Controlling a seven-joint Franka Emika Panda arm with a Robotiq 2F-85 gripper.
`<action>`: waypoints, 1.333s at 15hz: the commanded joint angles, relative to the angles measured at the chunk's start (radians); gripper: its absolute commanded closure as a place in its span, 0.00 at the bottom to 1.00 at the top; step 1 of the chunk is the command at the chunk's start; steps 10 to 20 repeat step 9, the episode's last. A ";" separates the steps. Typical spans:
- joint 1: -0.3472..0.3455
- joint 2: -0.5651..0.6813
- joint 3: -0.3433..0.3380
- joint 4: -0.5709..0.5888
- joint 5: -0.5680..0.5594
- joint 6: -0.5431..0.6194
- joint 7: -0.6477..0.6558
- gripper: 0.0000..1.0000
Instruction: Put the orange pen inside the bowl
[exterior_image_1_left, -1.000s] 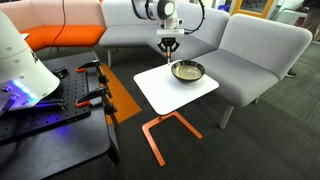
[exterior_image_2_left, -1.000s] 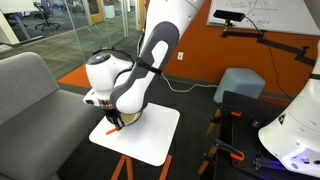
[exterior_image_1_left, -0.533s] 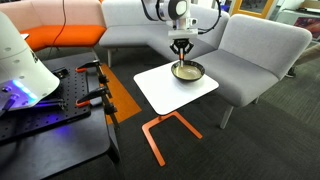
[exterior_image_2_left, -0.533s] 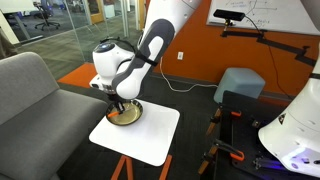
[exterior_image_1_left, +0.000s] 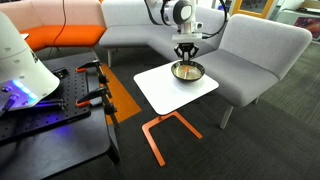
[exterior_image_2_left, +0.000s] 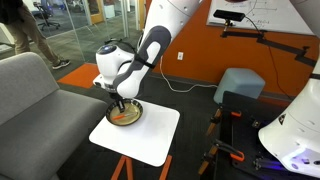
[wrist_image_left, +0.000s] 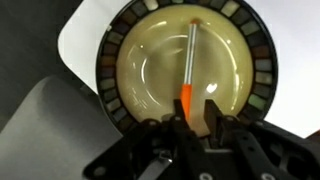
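Orange pen (wrist_image_left: 190, 60) in the bowl — under the claw (wrist_image_left: 192, 112).

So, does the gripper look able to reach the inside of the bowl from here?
Probably yes. In the wrist view the gripper sits directly above the bowl, and nothing stands between them; the pen lies in the bowl, below the fingers.

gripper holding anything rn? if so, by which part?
No. The orange pen lies loose in the bowl, below the gripper fingers.
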 joint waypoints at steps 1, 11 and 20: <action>0.050 -0.021 -0.047 -0.008 -0.034 -0.004 0.088 0.39; 0.150 -0.129 -0.105 -0.101 -0.079 -0.051 0.225 0.00; 0.150 -0.129 -0.105 -0.101 -0.079 -0.051 0.225 0.00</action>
